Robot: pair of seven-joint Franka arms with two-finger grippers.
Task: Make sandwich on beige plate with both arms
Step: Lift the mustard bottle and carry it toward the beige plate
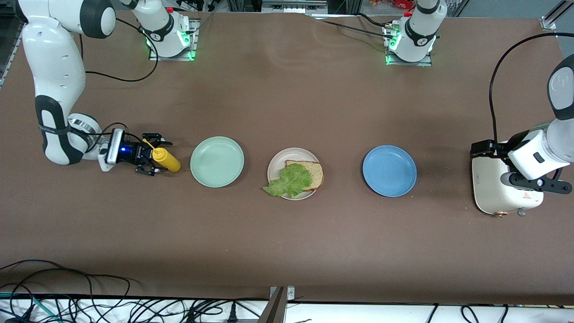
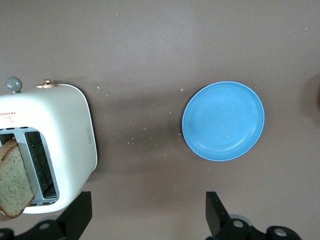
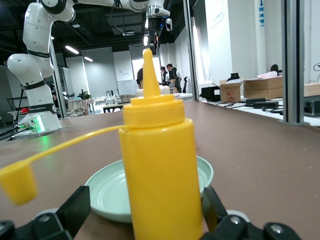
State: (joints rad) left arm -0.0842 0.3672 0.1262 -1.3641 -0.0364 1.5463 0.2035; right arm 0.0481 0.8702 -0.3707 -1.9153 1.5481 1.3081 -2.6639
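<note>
1. The beige plate (image 1: 293,153) sits at the centre of the front view, on the brown table (image 1: 287,242). It carries one bread slice (image 1: 309,172), with a ruffled lettuce leaf (image 1: 289,181) lying over the slice's lower left part and spilling past the plate's rim.
2. A mint green plate (image 1: 217,161) lies at centre left of the front view, and a blue plate (image 1: 389,170) at centre right. Both are well apart from the beige plate.
3. The right gripper (image 1: 154,159), at the left of the front view, is down at table level. Its fingers (image 3: 75,210) stand on either side of a yellow squeeze bottle (image 1: 166,160) whose cap (image 3: 17,182) hangs off on a strap. The jaws are spread wide around the bottle, and they do not press it.
4. In the right wrist view the bottle stands upright at centre, with the mint green plate just past it.
5. The left gripper (image 2: 147,215), at the lower edge of the left wrist view, hangs with jaws released and nothing between them, over the table beside a white toaster (image 1: 502,188).
6. A second bread slice (image 2: 14,177) stands in the toaster's slot, at the lower left of the left wrist view.
</note>
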